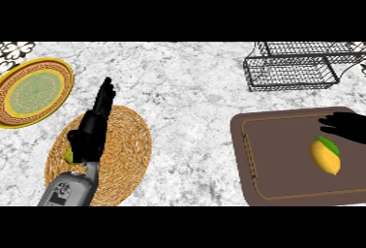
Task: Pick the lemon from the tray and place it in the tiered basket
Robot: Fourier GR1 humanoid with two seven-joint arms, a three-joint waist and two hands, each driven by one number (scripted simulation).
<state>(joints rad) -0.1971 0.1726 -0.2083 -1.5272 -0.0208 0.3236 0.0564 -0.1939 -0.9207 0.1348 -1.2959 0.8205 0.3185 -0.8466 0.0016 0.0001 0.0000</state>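
Head view, marble counter [193, 111]. 1 lemon [325, 156] is lying on the brown tray [279, 160] at the right, in the tray's right half. It's yellow w/ a green leaf at its upper end, long axis running roughly top to bottom.

R hand [349, 127] is coming in from the right edge and hovering over the tray's upper right corner. Fingers are pointing left, spread and relaxed, gripping nothing. Lemon is sitting just below the fingertips, a gap showing btw them, not touching.

Tiered basket [289, 72], black wire w/ 2 tiers showing, is standing at top right of the counter, beyond the tray and apart from it. Can't see anything inside it.

L hand [93, 131] is showing at the left over a round woven mat [125, 145], fingers straight and pointing up the view, holding nothing, grey forearm [68, 190] entering from the bottom edge. A small yellow-green thing [69, 155] is peeking out at the hand's left side on the mat, mostly hidden, can't tell what it is.

1 patterned plate [32, 92] w/ yellow rim is sitting at top left, near the mat.
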